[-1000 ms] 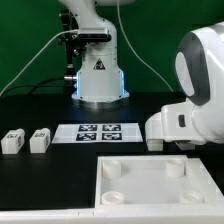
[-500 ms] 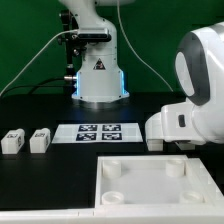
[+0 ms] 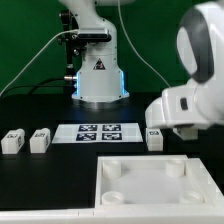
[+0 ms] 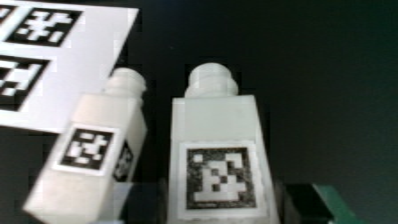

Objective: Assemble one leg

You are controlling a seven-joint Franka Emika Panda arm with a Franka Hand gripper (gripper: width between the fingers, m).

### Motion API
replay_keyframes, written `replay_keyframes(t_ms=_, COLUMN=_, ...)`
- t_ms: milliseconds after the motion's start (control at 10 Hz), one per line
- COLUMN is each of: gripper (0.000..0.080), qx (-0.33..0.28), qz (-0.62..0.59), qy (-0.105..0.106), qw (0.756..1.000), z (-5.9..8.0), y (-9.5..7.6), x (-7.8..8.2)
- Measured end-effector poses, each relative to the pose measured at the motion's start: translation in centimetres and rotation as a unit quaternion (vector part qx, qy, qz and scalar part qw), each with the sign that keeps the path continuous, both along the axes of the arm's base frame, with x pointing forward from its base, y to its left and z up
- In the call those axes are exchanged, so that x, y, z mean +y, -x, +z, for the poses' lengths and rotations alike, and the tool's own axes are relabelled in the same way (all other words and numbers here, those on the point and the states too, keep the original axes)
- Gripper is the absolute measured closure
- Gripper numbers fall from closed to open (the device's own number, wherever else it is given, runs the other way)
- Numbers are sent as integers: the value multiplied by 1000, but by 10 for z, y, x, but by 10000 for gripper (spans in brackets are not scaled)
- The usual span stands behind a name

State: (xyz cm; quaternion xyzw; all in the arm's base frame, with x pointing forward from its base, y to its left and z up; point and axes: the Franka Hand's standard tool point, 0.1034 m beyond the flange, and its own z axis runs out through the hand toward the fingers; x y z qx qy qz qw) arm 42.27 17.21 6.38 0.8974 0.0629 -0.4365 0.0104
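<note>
In the wrist view a leg (image 4: 217,150), a white block with a marker tag and a round peg at its far end, lies between my gripper's (image 4: 221,205) dark fingers, which press its two sides. A second leg (image 4: 98,150) lies just beside it, next to the marker board (image 4: 54,55). In the exterior view the white hand (image 3: 185,105) hangs at the exterior view's right above a leg (image 3: 155,138); the held leg is hidden under the hand. Two more legs (image 3: 12,141) (image 3: 40,140) stand at the exterior view's left.
The large white square panel (image 3: 150,185) with round corner sockets lies at the front. The marker board (image 3: 97,132) lies in the middle of the black table. The arm's base (image 3: 98,75) stands at the back.
The hand has risen, which shows more of the leg beside the marker board. The legs at the left and the panel have not moved.
</note>
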Motion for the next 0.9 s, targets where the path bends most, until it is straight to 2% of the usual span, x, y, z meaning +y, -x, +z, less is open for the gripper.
replay_keyframes(t_ms=200, gripper=507, qx=-124, qz=0, qy=-30, qw=992, z=41, y=-29, x=-12)
replay_keyframes(t_ms=300, gripper=506, qx=-182, qz=-4, qy=-39, qw=982, z=58, y=-40, x=-21)
replay_keyframes(t_ms=400, gripper=506, qx=-226, qz=-13, qy=-38, qw=973, z=74, y=-48, x=-25)
replay_keyframes(t_ms=500, gripper=506, qx=-278, qz=-16, qy=-43, qw=959, z=81, y=-53, x=-24)
replay_keyframes(t_ms=600, gripper=506, qx=-309, qz=-17, qy=-47, qw=950, z=75, y=-49, x=-25)
replay_keyframes(t_ms=700, gripper=506, qx=-352, qz=-20, qy=-54, qw=934, z=73, y=-55, x=-24)
replay_keyframes(t_ms=900, gripper=506, qx=-460, qz=-24, qy=-72, qw=885, z=74, y=-58, x=-23)
